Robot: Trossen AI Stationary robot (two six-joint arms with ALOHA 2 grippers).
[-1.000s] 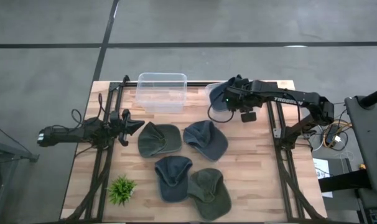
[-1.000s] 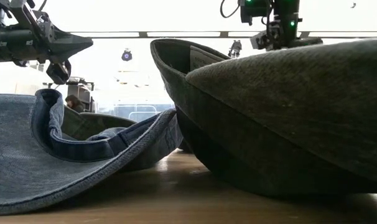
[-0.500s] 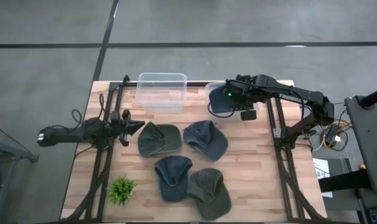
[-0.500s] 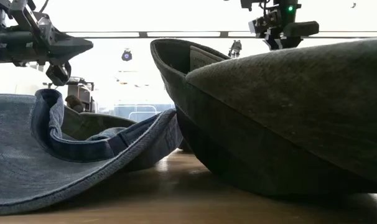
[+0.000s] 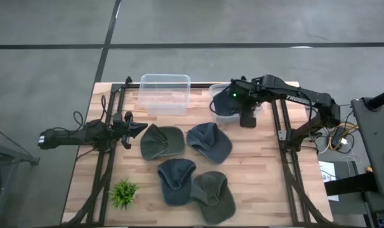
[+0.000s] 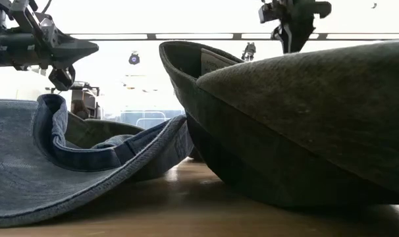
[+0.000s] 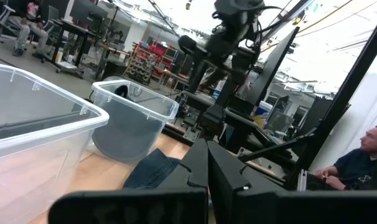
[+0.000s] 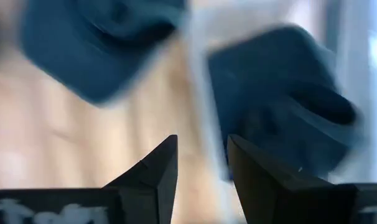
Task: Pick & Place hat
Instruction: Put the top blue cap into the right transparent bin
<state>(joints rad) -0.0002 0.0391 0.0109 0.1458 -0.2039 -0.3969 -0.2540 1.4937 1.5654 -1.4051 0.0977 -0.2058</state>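
Four hats lie on the table in the high view: an olive hat point(image 5: 161, 140), a blue-grey hat point(image 5: 210, 140), a blue hat point(image 5: 176, 179) and a second olive hat point(image 5: 212, 195). A fifth, dark blue hat point(image 5: 225, 106) lies inside the small clear bin point(image 5: 212, 92). My right gripper point(image 5: 246, 120) hovers open, pointing down over the bin's near rim, holding nothing. The right wrist view shows the binned hat point(image 8: 282, 106) and the blue-grey hat point(image 8: 95, 43) beyond its fingers point(image 8: 157, 171). My left gripper point(image 5: 143, 126) waits shut beside the first olive hat.
A larger clear bin point(image 5: 165, 93) stands empty at the far edge, left of the small one. A small green plant point(image 5: 123, 193) sits near the table's near left corner. Black frame rails point(image 5: 287, 164) run along both sides. A person point(image 7: 363, 162) sits beyond the table.
My right gripper has swung from lying over the small bin to pointing down at the bin's near rim, shifting a little toward the table's near edge and rising in the low view. The hats have stayed where they were.
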